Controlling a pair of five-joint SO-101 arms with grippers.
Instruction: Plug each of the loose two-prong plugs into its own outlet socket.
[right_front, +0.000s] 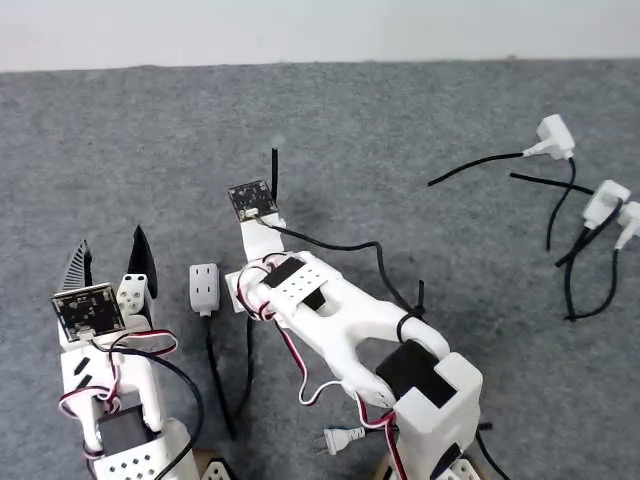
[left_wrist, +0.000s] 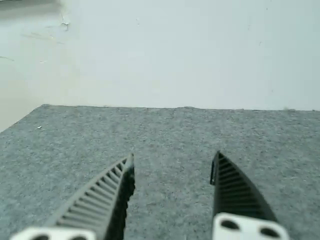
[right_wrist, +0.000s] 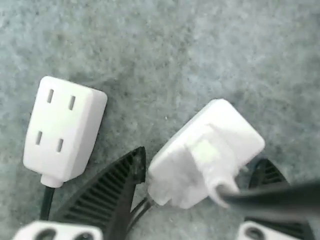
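The right jaws are still fairly wide and closing on a white socket block with a plug (right_wrist: 205, 150) already in it, the block between the two ribbed tips just above the grey felt surface (right_wrist: 200, 45). The plug's black cord (right_wrist: 270, 196) leaves its back end across one jaw. Just beside it lies another white socket block (right_wrist: 62, 130), face up with two pairs of slots bare, its own dark lead (right_front: 212, 370) running back toward the arms' bases.

The block between the jaws looks light, hard and smooth-sided, and is likely to twist if pinched near a corner. A hold across the flat flanks, clear of the plug, seems soundest. The cord looks limp but may tug the plug sideways. The empty block is small and apparently unanchored; it would probably slide on the felt under a push and may need bracing.

On the block's other side, the left jaws stand wide apart, holding nothing. Well apart at the far right lie three more socket blocks with plugs (right_front: 605, 205) already in them, and a small plug (right_front: 338, 438) rests near the right arm's base.
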